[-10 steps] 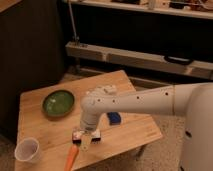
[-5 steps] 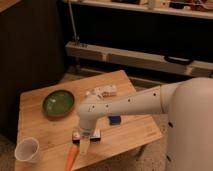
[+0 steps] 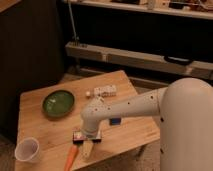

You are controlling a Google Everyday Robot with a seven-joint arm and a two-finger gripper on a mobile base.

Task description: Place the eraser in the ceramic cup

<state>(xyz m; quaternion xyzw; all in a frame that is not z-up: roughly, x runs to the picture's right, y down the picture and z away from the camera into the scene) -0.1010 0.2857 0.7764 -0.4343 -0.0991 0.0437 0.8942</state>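
Note:
The eraser point(image 3: 79, 135), a small dark block with a pale pinkish face, lies on the wooden table point(image 3: 40, 102) near its front edge. My gripper point(image 3: 87, 133) points straight down right over the eraser, open, its body hiding most of the block. The white arm reaches in from the right. The ceramic cup point(image 3: 26, 149), whitish with a round rim, stands upright at the table's front left corner, well left of the gripper.
A green bowl point(image 3: 58, 103) sits at the left middle. An orange carrot-like item point(image 3: 71, 157) lies just in front of the eraser. A blue object point(image 3: 115, 120), a white box point(image 3: 105, 91) and a small white ball point(image 3: 88, 93) lie behind.
The arm has shifted slightly left and lower, keeping the gripper over the eraser. The objects on the table have not moved.

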